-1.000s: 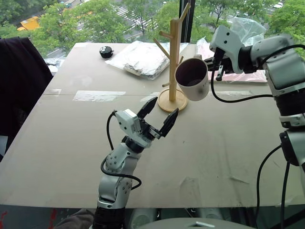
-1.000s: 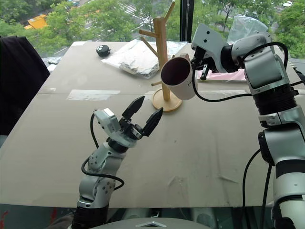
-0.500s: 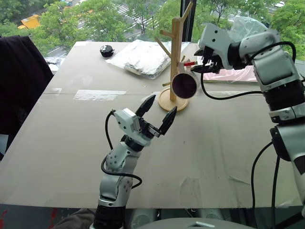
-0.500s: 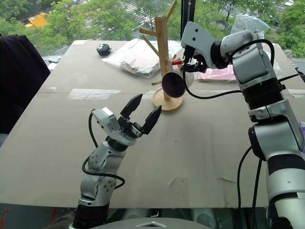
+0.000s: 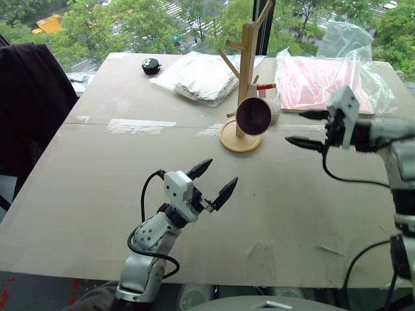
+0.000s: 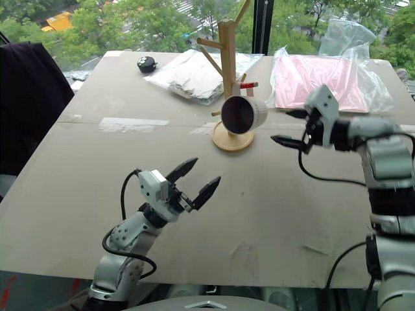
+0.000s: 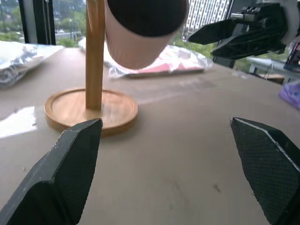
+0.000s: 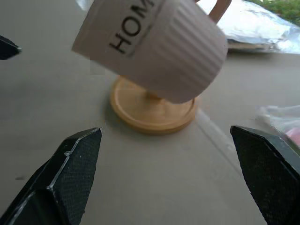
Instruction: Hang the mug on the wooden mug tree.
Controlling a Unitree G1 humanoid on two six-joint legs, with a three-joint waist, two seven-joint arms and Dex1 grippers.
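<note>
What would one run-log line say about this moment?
mug: hanging on wooden mug tree | right gripper: jaws open, clear of mug | left gripper: jaws open, holding nothing | hanging step: looks done

Both arms are silver-grey metal with rounded joint housings — a black cable loops along each. The left gripper (image 5: 212, 180) and right gripper (image 5: 303, 128) have white blocky bodies and two black, pointed, textured fingers.

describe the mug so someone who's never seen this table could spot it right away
Find the wooden mug tree, the tall pale pole on a round base near the middle of the table's far half. The mug hangs from a peg low on that pole, tilted, its opening facing the robot. It is cream-white and ribbed, dark purple inside, with "HOME" lettered on its side.
</note>
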